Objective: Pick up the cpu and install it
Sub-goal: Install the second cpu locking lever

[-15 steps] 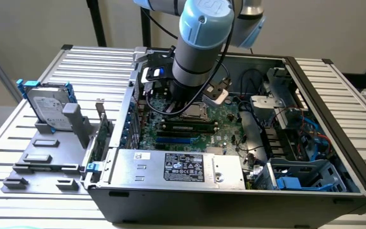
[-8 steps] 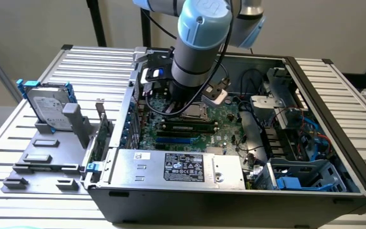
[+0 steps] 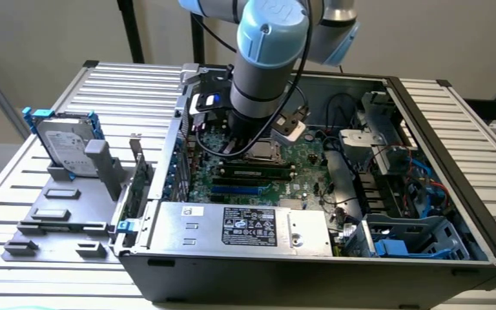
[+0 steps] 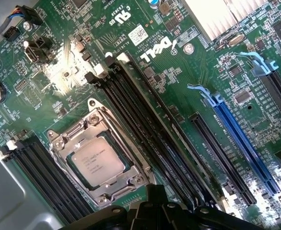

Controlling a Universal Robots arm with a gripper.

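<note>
The cpu [image 4: 98, 160], a small silver-grey square chip with printed text, lies flat inside the metal socket frame [image 4: 59, 143] on the green motherboard [image 4: 179, 86]. It sits level with the frame around it. My gripper [image 4: 152, 194] is shut with nothing in it, its black tip hovering just beside the socket and apart from the chip. In the exterior view the gripper [image 3: 246, 139] hangs from the blue-grey arm inside the open computer case, directly over the socket [image 3: 272, 150].
Black memory slots [image 4: 145, 124] flank the socket and blue expansion slots [image 4: 241, 139] lie further off. A silver power supply [image 3: 239, 226] fills the case front. Cables and drive bays [image 3: 403, 194] crowd the exterior view's right. A hard drive [image 3: 62, 145] stands on the grey tray outside.
</note>
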